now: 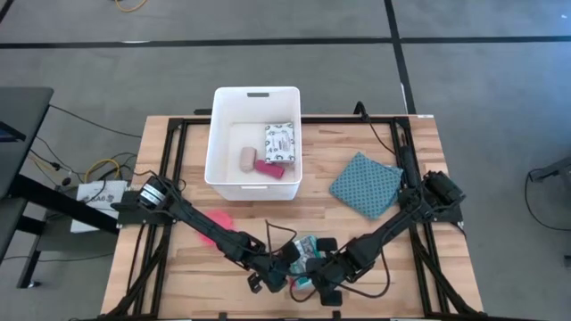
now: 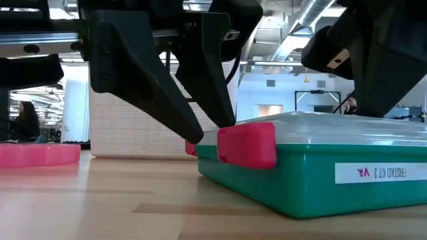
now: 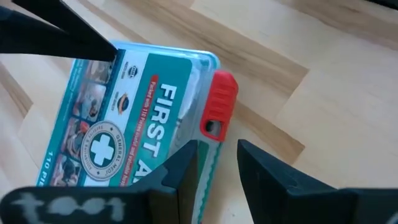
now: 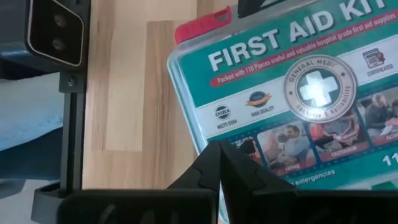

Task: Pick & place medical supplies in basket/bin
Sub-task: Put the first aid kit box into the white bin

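Observation:
A teal first aid kit box (image 1: 308,252) with a red latch (image 3: 219,102) lies flat near the table's near edge. Both grippers meet over it. My left gripper (image 3: 219,169) is open and straddles the latch-side edge. My right gripper (image 4: 219,155) is shut over the printed lid. The pink spiky disc (image 1: 217,223) rests flat on the wood to the left. Inside the white tub (image 1: 214,134) lie the white patterned pouch (image 1: 279,143), the beige roll (image 1: 248,160) and the magenta piece (image 1: 270,168). My left gripper comes slanting down at the kit's edge (image 3: 208,165) just beside the red latch, one finger (image 3: 180,171) over the lid and the other (image 3: 267,177) off the kit above the wood. I cannot tell whether either finger touches it. My right gripper's shut fingertips (image 3: 112,55) come from above onto the printed lid (image 4: 249,149) near one corner. The kit lies flat on the table under them.
The teal dotted cloth (image 1: 366,185) lies on the table's right half, between the tub and the right arm. A black frame runs along the table's edges. Bare wood shows between the kit and the tub.

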